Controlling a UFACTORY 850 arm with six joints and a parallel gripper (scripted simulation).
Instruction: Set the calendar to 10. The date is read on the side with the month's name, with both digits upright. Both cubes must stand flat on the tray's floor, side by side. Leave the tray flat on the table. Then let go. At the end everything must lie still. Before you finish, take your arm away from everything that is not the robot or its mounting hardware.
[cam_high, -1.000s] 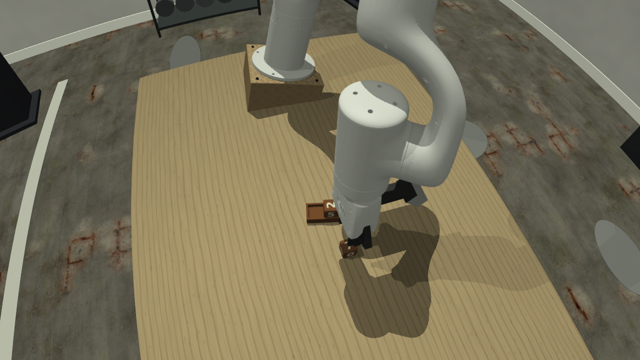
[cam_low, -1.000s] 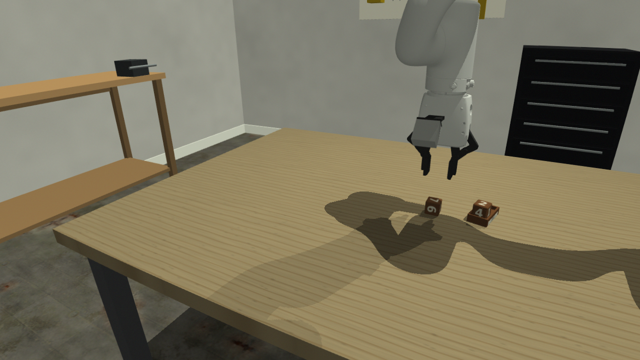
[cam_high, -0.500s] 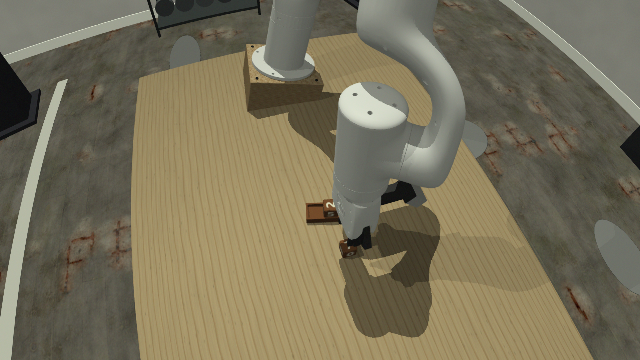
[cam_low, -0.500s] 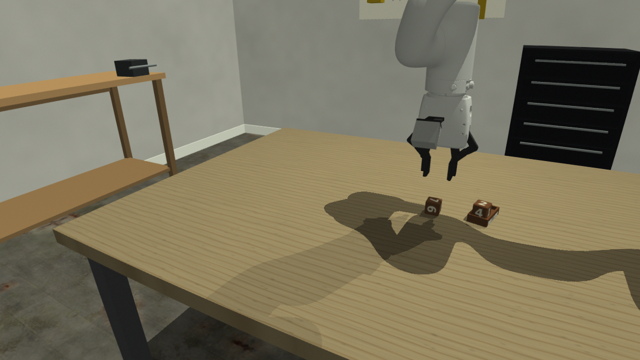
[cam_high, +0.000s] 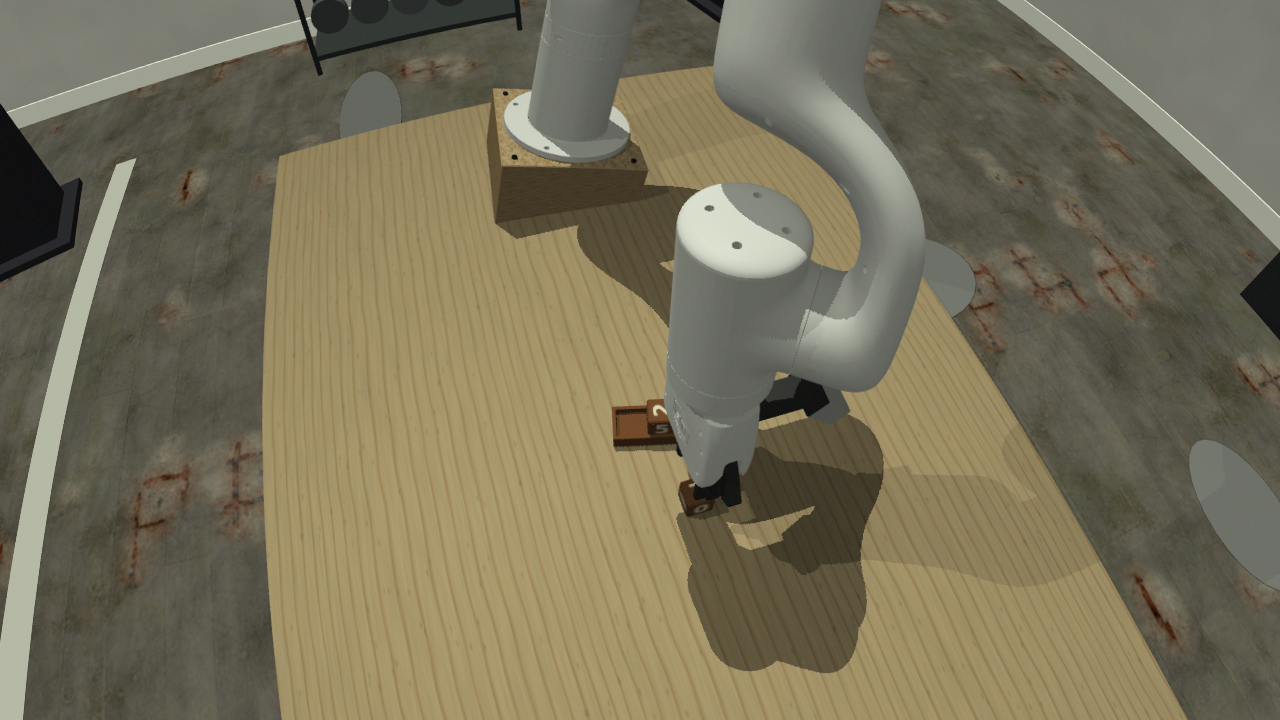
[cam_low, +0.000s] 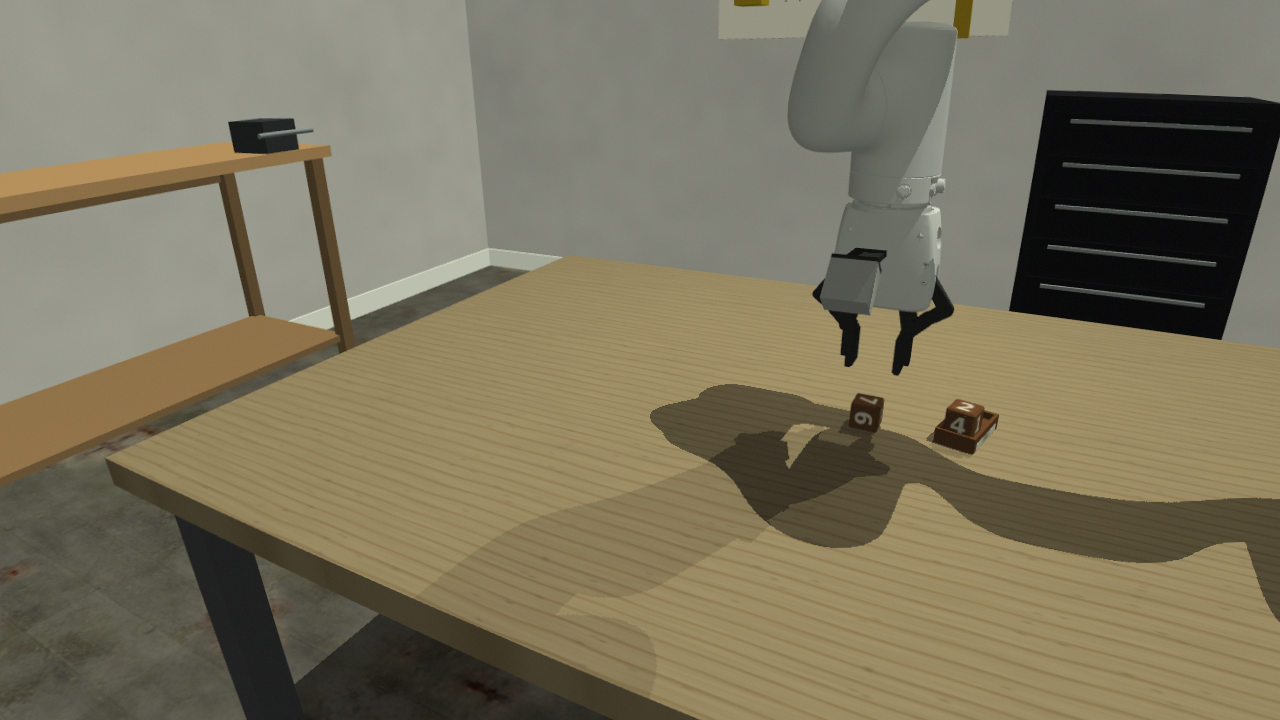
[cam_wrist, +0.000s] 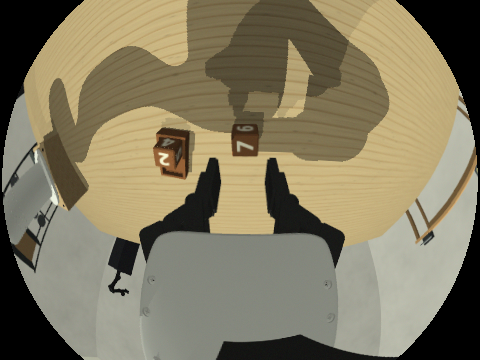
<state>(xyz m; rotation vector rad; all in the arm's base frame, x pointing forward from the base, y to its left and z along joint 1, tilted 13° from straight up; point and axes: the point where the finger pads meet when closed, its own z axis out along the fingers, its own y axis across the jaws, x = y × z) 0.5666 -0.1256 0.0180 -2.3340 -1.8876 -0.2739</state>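
Observation:
A loose brown cube (cam_high: 696, 501) (cam_low: 865, 412) (cam_wrist: 244, 139) lies on the table, with 7 on top and 0 on one side. A second cube (cam_high: 659, 419) (cam_low: 962, 419) (cam_wrist: 167, 154) stands in the brown tray (cam_high: 629, 425) (cam_low: 988, 429), with 2 on top and 4 and 5 on its sides. The tray lies flat, and its other half is empty. My gripper (cam_high: 720, 490) (cam_low: 872, 365) (cam_wrist: 242, 169) is half open and empty. It hangs a little above the loose cube, with its fingers pointing down.
The arm's cork base block (cam_high: 537, 179) stands at the table's far end. A black drawer cabinet (cam_low: 1136, 205) stands behind the table. A wooden shelf (cam_low: 161, 170) stands to the left.

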